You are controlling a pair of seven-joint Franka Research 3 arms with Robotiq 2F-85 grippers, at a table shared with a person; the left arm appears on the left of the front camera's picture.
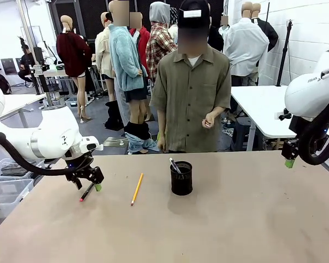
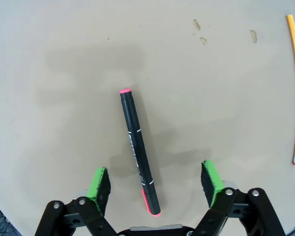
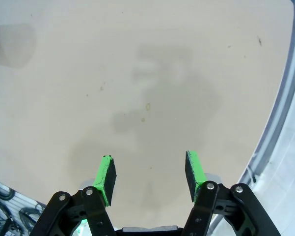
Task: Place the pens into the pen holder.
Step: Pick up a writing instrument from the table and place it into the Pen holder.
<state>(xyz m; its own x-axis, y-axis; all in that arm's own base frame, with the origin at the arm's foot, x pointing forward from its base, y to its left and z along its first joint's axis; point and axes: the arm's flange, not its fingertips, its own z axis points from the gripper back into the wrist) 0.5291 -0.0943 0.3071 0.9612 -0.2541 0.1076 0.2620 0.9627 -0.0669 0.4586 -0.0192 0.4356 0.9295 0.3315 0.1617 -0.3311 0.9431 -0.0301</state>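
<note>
Looks light, stiff, may roll: dark pen [image 2: 139, 150], left of pen holder [image 1: 181, 181]; take mid-barrel; left jaws spread astride it, right jaws spread, empty

Left arm [image 1: 49, 139]: I see rounded white shells; a black cable [image 1: 22, 163] loops beneath
Right arm [image 1: 312, 93]: white; grey lettering; black hose
Left gripper [image 2: 157, 177]: black links; silver screws; green pads [image 2: 99, 184]
Right gripper [image 3: 149, 169]: matching build

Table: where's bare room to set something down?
Free: right half of the table, between holder and right gripper, plus the near strip. Crowded: the left, with pencil, dark pen and open left gripper over it.
</note>
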